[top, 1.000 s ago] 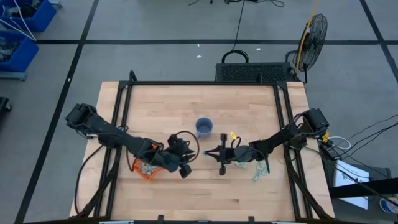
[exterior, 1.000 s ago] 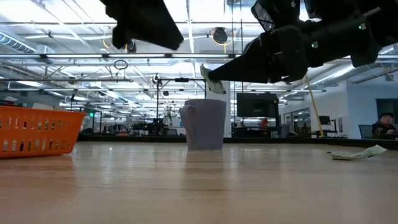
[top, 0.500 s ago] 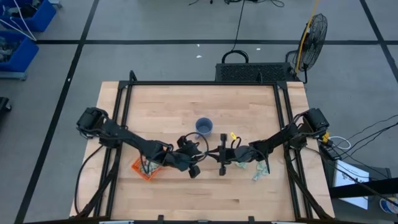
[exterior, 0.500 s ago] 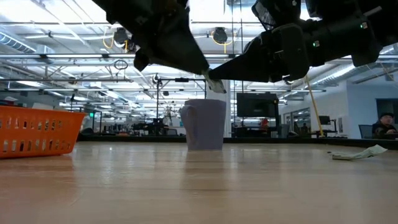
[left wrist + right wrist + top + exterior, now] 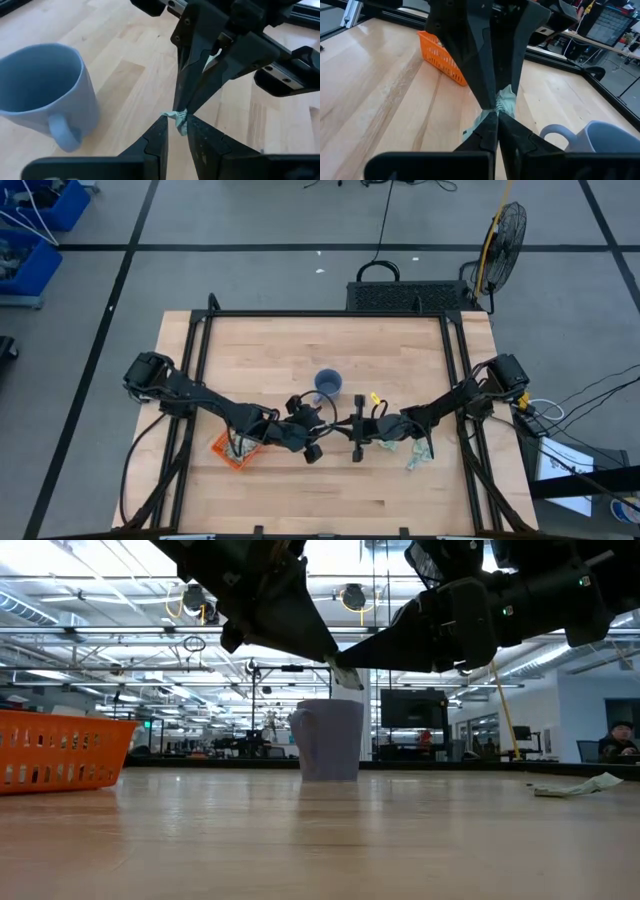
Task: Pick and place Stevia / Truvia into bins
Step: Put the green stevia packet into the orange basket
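Packet point(image 5: 177, 120) held mid-air above table centre, crumpled, axis unclear, your right gripper point(image 5: 497, 113) clenched on it, left gripper point(image 5: 176, 131) fingers parted around it, mug point(image 5: 328, 384) just behind, bin point(image 5: 233, 450) left, loose packets point(image 5: 415, 455) right.

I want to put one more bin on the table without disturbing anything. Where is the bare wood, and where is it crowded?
Bare: the far strip behind the mug, and the near edge of the table in front of both arms. Crowded: the middle, where the left pincer and the right pincer meet over one packet, between the orange bin and loose packets.
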Robot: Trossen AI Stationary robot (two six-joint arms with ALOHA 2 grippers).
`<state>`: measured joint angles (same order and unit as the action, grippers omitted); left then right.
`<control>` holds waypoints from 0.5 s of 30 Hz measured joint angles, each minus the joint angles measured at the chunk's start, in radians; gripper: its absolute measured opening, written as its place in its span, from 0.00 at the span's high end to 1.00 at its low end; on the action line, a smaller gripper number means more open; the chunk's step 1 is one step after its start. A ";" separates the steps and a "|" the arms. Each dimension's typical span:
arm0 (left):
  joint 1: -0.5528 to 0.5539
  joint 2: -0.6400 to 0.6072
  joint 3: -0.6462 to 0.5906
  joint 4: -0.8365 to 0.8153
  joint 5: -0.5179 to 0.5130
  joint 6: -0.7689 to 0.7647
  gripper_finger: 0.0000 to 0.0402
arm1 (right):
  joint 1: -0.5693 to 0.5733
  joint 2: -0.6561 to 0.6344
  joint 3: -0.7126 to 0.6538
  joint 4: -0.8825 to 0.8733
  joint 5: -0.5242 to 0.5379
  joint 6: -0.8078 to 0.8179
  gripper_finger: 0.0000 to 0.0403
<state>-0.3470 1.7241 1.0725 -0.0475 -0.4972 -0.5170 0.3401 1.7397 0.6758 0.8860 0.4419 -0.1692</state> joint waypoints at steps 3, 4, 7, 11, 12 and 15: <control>0.000 0.000 0.000 0.000 0.001 0.002 0.86 | 0.000 0.000 0.000 0.000 0.000 0.000 0.98; 0.000 0.000 0.000 0.000 0.001 0.008 0.89 | 0.000 0.000 0.000 0.000 0.000 0.000 0.98; 0.000 0.000 0.000 0.001 0.001 0.021 0.98 | 0.000 0.000 0.000 0.000 -0.001 0.000 0.98; 0.001 0.000 0.000 0.000 0.001 0.019 0.99 | 0.000 0.000 0.000 -0.003 -0.002 -0.006 0.94; 0.001 0.000 0.000 -0.001 0.002 0.019 0.99 | 0.000 0.000 0.000 -0.008 -0.006 -0.006 0.92; 0.001 0.000 0.000 -0.002 0.004 0.018 0.99 | 0.000 0.000 0.000 -0.015 -0.037 -0.007 0.85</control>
<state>-0.3462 1.7241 1.0725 -0.0498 -0.4936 -0.4989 0.3401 1.7397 0.6758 0.8705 0.4049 -0.1761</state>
